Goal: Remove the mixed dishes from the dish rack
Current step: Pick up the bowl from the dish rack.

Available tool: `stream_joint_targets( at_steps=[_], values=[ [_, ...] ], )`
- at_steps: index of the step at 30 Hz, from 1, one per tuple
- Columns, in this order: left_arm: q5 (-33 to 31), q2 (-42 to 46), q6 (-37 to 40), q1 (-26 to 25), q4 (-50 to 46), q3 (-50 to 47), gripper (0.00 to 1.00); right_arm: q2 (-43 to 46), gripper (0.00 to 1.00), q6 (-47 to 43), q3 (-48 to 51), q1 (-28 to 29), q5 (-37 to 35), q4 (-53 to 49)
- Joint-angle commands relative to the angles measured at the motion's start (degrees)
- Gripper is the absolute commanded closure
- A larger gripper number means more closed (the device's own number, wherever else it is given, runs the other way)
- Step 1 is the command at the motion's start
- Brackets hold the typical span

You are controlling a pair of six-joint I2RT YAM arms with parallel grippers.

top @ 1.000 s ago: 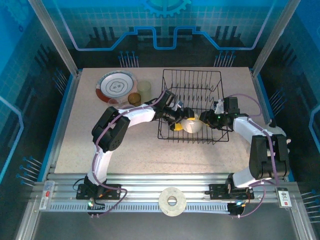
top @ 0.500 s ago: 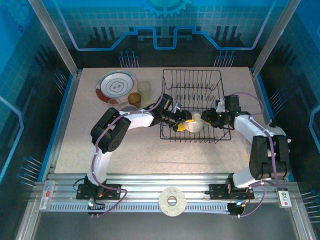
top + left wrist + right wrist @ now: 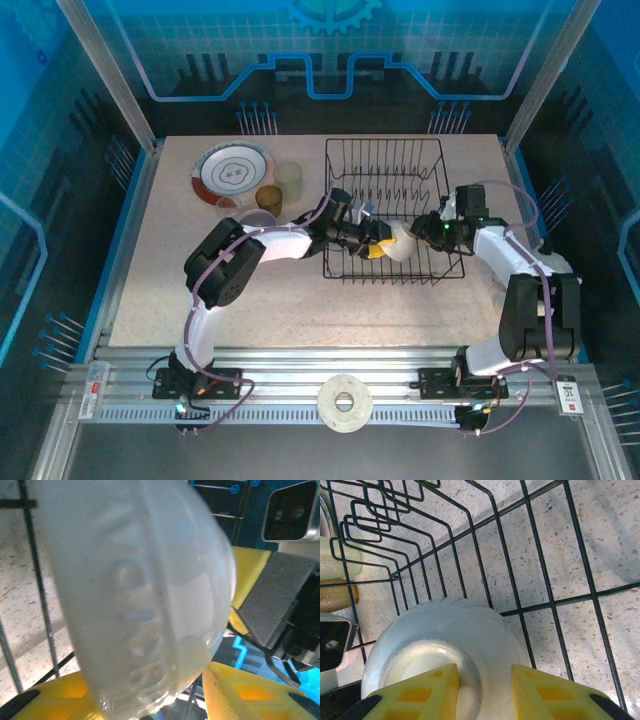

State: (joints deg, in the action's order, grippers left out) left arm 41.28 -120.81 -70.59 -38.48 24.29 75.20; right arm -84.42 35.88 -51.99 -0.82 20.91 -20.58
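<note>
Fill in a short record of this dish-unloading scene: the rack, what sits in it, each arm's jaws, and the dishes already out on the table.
Rack: black wire dish rack with upright tines
In rack: cream round bowl
Right jaws: part open, at the bowl's rim
Left jaws: either side of the same bowl; grip unclear
Left of rack: red-rimmed white plate, pale yellow-green cup, amber cup

There is one dish rack [image 3: 434, 160] of black wire, one cream bowl and one patterned plate [image 3: 232, 170]. The small cups number four: clear pinkish cup, amber cup [image 3: 268, 196], pale yellow-green cup [image 3: 290, 177], lilac cup [image 3: 258, 217].
</note>
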Motion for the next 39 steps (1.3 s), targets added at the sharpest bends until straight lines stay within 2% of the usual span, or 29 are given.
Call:
stream_joint_targets(
  at_steps=[1, 12, 21, 29, 33, 39],
  values=[
    [0.3, -0.1, -2.3, -0.6, 9.4, 1.0, 0.59, -0.7, 0.65, -0.3, -1.2, 0.7, 2.0, -6.7],
    [-0.6, -4.5, -6.0, -1.0, 15.1, 2.7, 0.78, -1.2, 0.65, -0.4, -2.1, 0.6, 2.1, -6.8],
    [-1.1, -5.7, -7.9, -1.3, 18.1, 3.5, 0.99, -0.9, 0.65, -0.6, -3.7, 0.7, 1.6, -7.9],
    [-0.9, -5.1, -11.1, -1.3, 23.4, 4.2, 1.00, 1.4, 0.63, -2.2, -6.4, 0.4, -0.7, -10.8],
    [-0.6, -2.8, -11.2, -1.3, 24.2, 5.4, 1.00, 4.8, 0.55, -2.6, -7.2, 0.4, -2.3, -11.6],
    [-0.3, 0.3, -11.3, -1.3, 24.9, 7.6, 1.00, 10.7, 0.29, -2.5, -7.7, 0.2, -3.0, -11.9]
  ],
)
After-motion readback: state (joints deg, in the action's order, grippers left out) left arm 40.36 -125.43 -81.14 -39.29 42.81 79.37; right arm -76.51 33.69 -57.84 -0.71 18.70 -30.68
